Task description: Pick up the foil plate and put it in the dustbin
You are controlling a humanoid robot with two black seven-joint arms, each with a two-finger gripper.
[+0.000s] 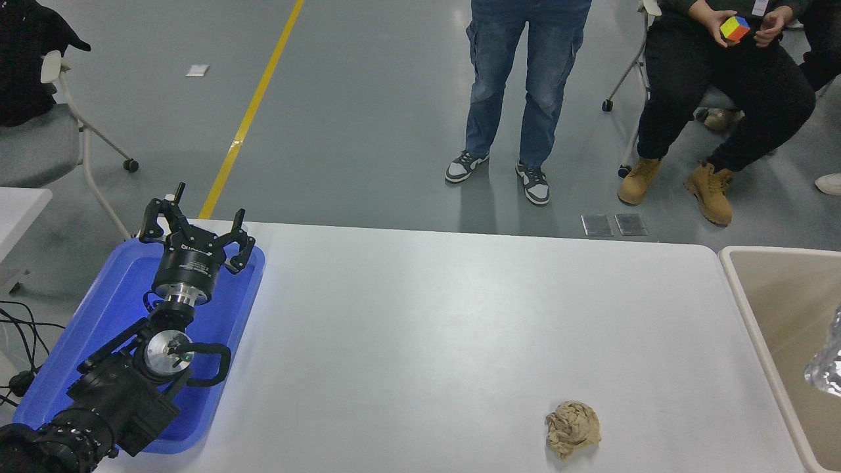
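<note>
Left gripper (pixel 195 231) hung parked at the lower left, above the far end of a blue tray (pixel 79 341), its black fingers spread apart and holding nothing. Its arm came in from the bottom left corner and lay along the tray's length. No right gripper or arm appeared in the view, so its state could not be told.

Only a small part of the foil plate (pixel 829 364) showed, a crinkled silver edge at the right border, cut off by the frame. It lay within the outline of the dustbin (pixel 755 295), over the bin's tan inside. Whether it rested on the bottom or hung above it could not be told. The bin stood just past the right end of the bench (pixel 447 315), its pale rim close beside the bench edge.

On the bench, near the front right, sat a crumpled tan paper ball (pixel 573 428), well apart from both the tray and the bin. The tray lay at the bench's left end.

Beyond the far side, a person in blue jeans (pixel 519 79) stood on the grey floor. To the right, a seated person in black trousers (pixel 723 85) and tan boots held a coloured cube (pixel 734 28) in one hand. Two small flat metal plates (pixel 615 225) lay on the floor near the boots. A yellow line (pixel 253 108) ran across the floor at the left, near a grey chair (pixel 39 138).
</note>
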